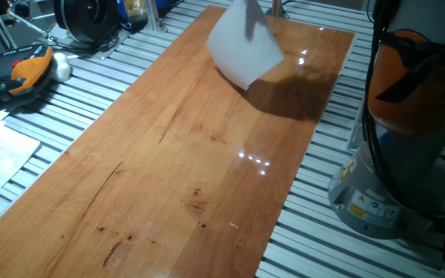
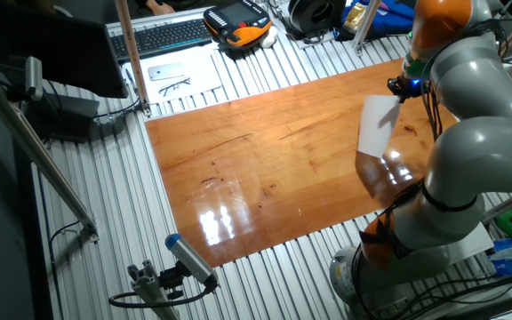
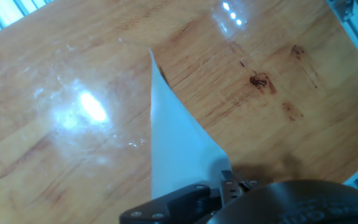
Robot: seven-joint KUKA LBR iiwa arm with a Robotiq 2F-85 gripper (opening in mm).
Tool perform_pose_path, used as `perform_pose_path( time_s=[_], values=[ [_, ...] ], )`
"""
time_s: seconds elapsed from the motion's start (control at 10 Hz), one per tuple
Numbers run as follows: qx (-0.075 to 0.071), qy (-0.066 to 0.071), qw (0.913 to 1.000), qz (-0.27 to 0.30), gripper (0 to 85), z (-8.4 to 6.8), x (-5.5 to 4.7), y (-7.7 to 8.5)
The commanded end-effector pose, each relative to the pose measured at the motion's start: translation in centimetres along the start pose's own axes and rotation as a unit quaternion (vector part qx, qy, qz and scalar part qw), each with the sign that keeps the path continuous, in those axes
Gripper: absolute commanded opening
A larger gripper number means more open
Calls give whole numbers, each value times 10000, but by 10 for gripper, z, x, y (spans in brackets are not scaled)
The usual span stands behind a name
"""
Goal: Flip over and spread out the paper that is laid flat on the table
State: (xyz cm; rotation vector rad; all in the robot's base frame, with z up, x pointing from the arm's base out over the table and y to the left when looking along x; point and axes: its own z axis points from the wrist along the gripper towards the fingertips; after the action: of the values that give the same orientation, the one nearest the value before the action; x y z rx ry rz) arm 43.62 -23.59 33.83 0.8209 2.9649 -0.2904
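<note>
The paper is a white sheet held up in the air over the far end of the table. It hangs tilted, with its lower corner just above the wood, and casts a dark shadow. Only a blank face shows. My gripper is shut on the sheet's upper edge. In the hand view the paper hangs down from the fingers toward the table. The other fixed view shows the paper below the gripper, above the table's right end.
A printed sheet with spectacles lies on the grey slatted surface beside the table. An orange and black device and a keyboard are nearby. The robot base stands at the table's long edge.
</note>
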Motion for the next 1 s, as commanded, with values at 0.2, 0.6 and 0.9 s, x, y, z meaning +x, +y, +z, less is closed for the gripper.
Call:
perform_pose_path(
  time_s=[0.2, 0.6, 0.9],
  values=[
    [50, 87, 9999, -17, 0, -7, 2, -1],
    [41, 12, 10000, -70, 0, -4, 1, 0],
    [86, -109, 9995, -286, 0, -4, 1, 0]
  ],
)
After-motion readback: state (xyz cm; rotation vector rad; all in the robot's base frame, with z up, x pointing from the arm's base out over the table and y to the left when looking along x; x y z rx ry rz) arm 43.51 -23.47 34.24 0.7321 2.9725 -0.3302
